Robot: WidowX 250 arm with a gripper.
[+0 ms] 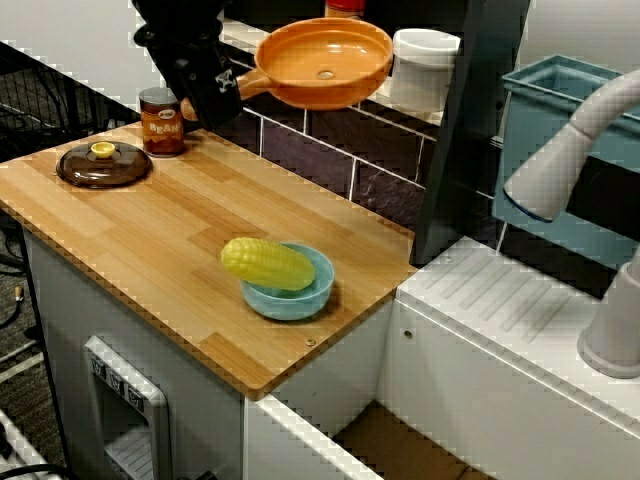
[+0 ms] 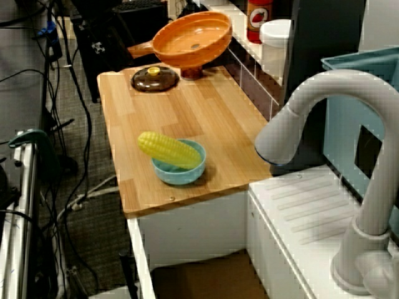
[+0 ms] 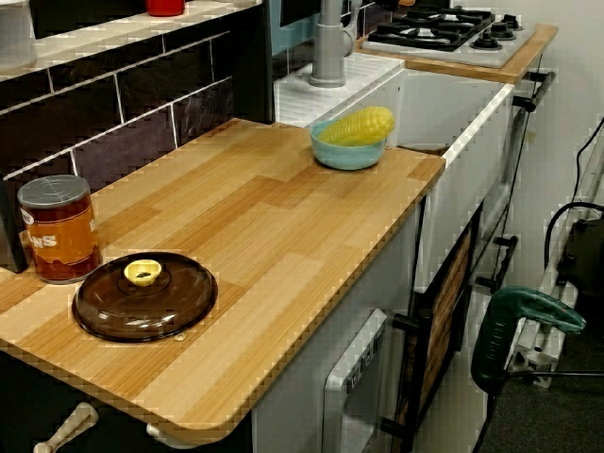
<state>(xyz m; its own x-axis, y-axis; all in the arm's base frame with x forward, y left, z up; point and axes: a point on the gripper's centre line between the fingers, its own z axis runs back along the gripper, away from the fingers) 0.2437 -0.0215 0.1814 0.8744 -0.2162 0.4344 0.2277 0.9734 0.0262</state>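
The tool point(image 1: 212, 92) is clamped on the handle point(image 1: 250, 84) of the orange pan point(image 1: 325, 58). In the view facing the wall the handle's end runs into the black tool and the pan hangs tilted with nothing under it, so the grip alone seems to carry it. The pan is in the air behind and to the right of the brown lid point(image 1: 103, 165), over the back edge of the table point(image 1: 150, 240). Holding it by the handle keeps its hollow facing up. It is empty, with only 1 small mark at its centre.

The lid lies flat on the table with its yellow knob point(image 1: 103, 150) up, covering nothing. Just behind the lid stands 1 closed can point(image 1: 161, 122), upright and close below the tool. Well to the right of the lid, near the table's front corner, a blue bowl point(image 1: 290, 302) holds 1 ear of corn point(image 1: 266, 263). The corn is too long for the bowl, so it rests across the rim with 1 end sticking out toward the table's front edge.
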